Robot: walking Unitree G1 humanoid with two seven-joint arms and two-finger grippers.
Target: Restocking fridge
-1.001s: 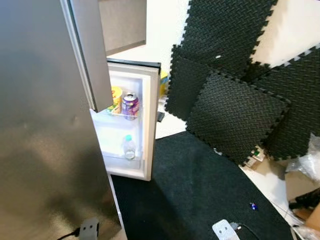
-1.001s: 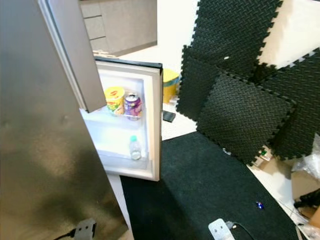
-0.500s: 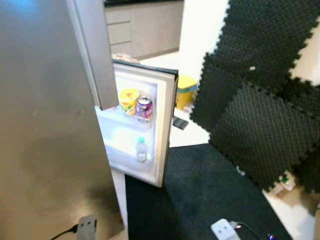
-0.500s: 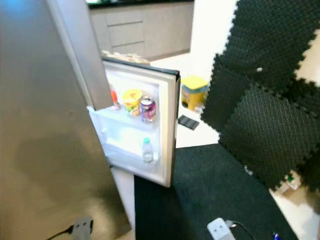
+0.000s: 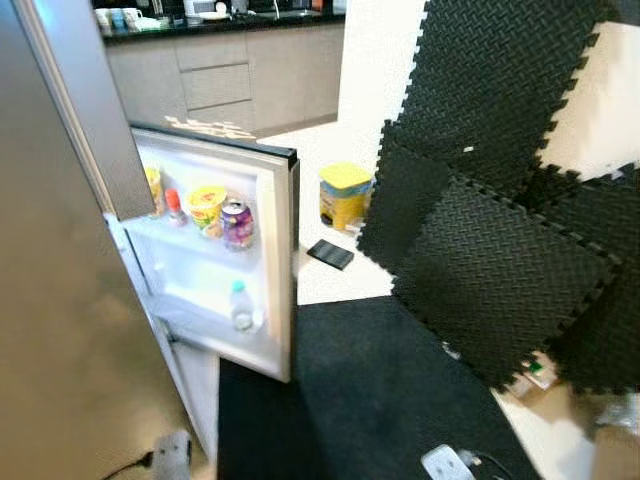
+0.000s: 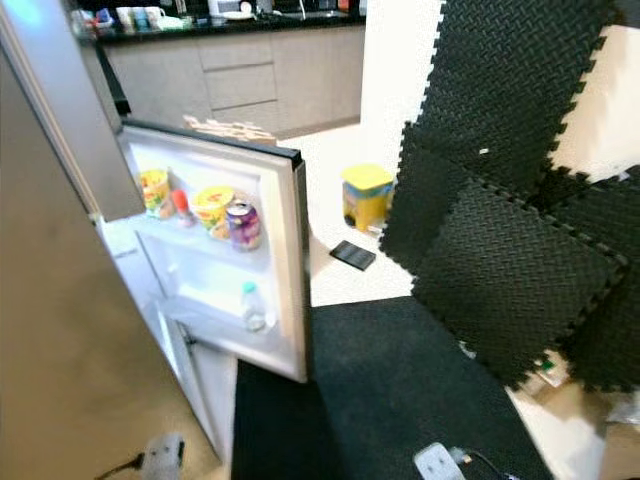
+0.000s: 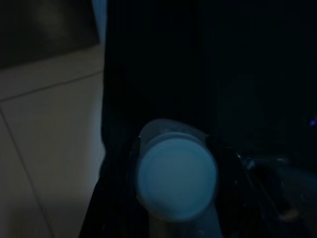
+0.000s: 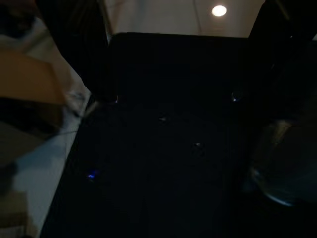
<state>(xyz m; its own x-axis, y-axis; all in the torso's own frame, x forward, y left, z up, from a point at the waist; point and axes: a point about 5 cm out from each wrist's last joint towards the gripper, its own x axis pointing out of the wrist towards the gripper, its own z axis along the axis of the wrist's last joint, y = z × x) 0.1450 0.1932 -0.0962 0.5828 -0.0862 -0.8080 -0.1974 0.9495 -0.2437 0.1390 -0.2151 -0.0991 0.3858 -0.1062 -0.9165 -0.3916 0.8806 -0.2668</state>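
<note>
text: none legible | can (image 6: 244,223) and cup (image 6: 212,210) labels: too blurred to read

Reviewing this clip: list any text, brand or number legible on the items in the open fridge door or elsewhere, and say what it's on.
No text can be read.
Purple drink can: print too blurred.
Yellow-lidded cup: red and green label, unreadable.
Clear water bottle: label too small.
Yellow tub on the floor: markings blurred.
Pale round bottle cap in the left wrist view: blank.

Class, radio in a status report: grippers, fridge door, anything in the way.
Left gripper holding a pale-capped bottle. Right gripper unclear, dark view. White fridge door open, shelves part stocked. Black floor mat ahead; white right wrist camera housing above it.
</note>
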